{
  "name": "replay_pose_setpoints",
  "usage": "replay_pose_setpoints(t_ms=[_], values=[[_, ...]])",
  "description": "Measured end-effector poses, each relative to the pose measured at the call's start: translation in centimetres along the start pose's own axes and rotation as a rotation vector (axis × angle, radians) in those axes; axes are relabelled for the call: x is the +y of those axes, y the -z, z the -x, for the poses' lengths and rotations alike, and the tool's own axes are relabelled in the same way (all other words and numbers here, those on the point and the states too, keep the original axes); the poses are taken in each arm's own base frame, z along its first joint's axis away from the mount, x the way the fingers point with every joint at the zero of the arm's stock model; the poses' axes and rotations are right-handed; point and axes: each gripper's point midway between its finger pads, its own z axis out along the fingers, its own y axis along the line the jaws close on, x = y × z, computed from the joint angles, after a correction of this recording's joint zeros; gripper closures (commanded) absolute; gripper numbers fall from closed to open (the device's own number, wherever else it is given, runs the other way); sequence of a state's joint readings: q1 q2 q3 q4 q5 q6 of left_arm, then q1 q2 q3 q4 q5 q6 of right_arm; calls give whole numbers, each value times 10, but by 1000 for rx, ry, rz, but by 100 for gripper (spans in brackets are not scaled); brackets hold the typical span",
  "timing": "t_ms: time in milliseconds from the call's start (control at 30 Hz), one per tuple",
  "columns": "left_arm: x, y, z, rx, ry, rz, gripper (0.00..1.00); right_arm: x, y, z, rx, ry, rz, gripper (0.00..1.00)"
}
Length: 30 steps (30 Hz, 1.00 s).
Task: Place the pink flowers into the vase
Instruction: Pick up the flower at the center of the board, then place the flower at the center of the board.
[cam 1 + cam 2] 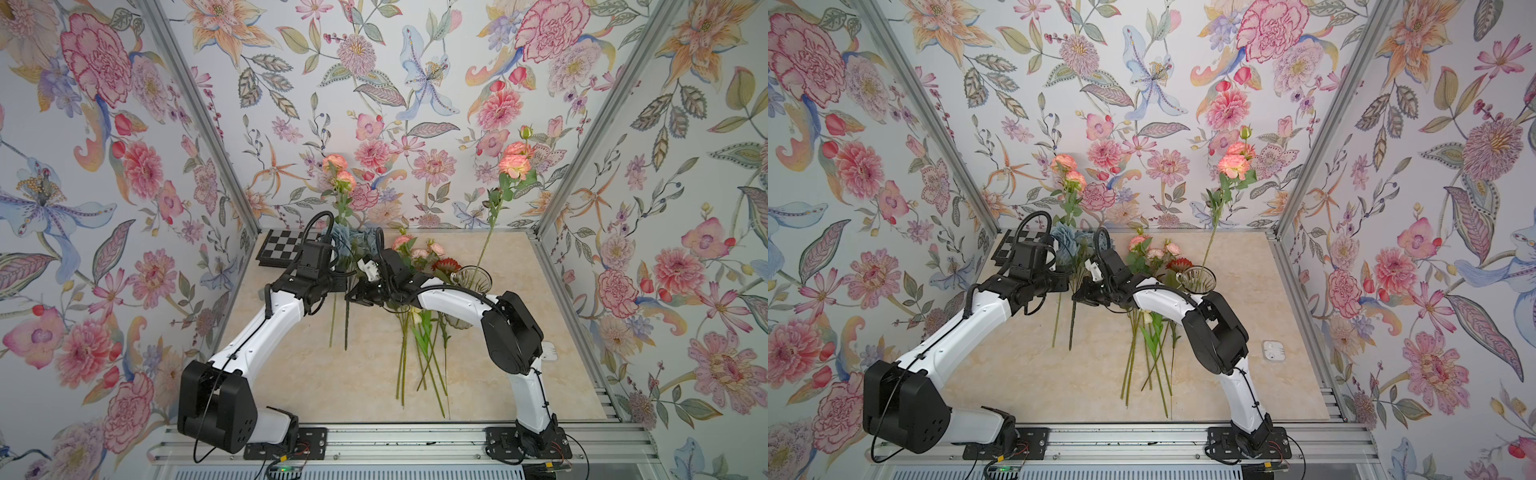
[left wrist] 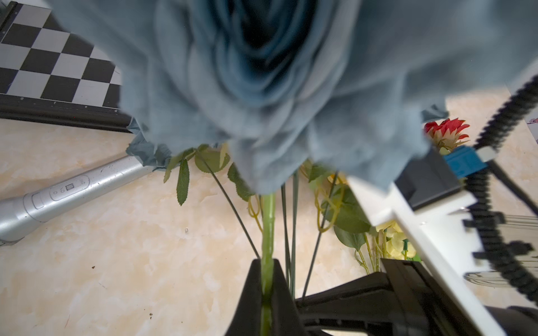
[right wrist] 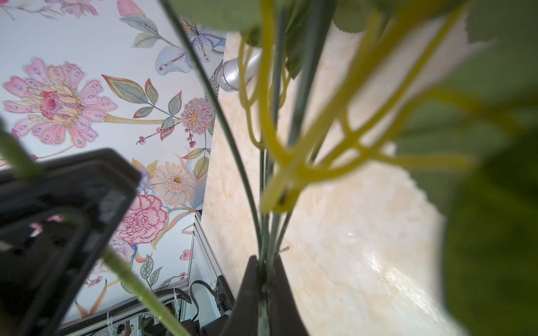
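Centre frame: left gripper (image 2: 267, 267) clamps one of the pink flowers (image 1: 337, 168), right gripper (image 3: 264, 264) clenches the blue bunch (image 1: 347, 239); tangled stems could drag both toward the vase (image 1: 473, 277).

Colours: pink flowers (image 1: 514, 164) salmon-pink on green stems, blue roses (image 2: 262, 87) dusty blue, vase (image 1: 478, 277) clear ribbed glass, red flower (image 1: 446, 266), board (image 1: 286, 247) black/grey checks, cylinder (image 2: 72, 192) silver, table (image 1: 332, 374) cream marbled, walls (image 1: 104, 166) pastel floral print, blurred bloom (image 2: 396, 241) probably pale yellow.
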<state>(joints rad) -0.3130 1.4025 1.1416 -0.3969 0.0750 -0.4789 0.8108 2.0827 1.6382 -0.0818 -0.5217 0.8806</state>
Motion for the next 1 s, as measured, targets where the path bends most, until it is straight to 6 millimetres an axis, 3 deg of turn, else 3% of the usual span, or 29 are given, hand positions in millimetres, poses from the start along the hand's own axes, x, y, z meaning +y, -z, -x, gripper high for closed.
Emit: replay_pose_setpoints(t_ms=[233, 433, 733, 867, 1000], values=[[5, -2, 5, -24, 10, 4, 100, 29, 45, 26, -89, 28, 55, 100], [5, -11, 9, -39, 12, 4, 100, 35, 69, 33, -127, 28, 66, 100], [28, -12, 16, -57, 46, 53, 100, 9, 71, 25, -110, -10, 26, 100], [45, -9, 22, -70, 65, 97, 100, 4, 73, 23, -103, -22, 17, 100], [49, -4, 38, -103, 68, 104, 100, 7, 78, 22, -97, -24, 23, 100]])
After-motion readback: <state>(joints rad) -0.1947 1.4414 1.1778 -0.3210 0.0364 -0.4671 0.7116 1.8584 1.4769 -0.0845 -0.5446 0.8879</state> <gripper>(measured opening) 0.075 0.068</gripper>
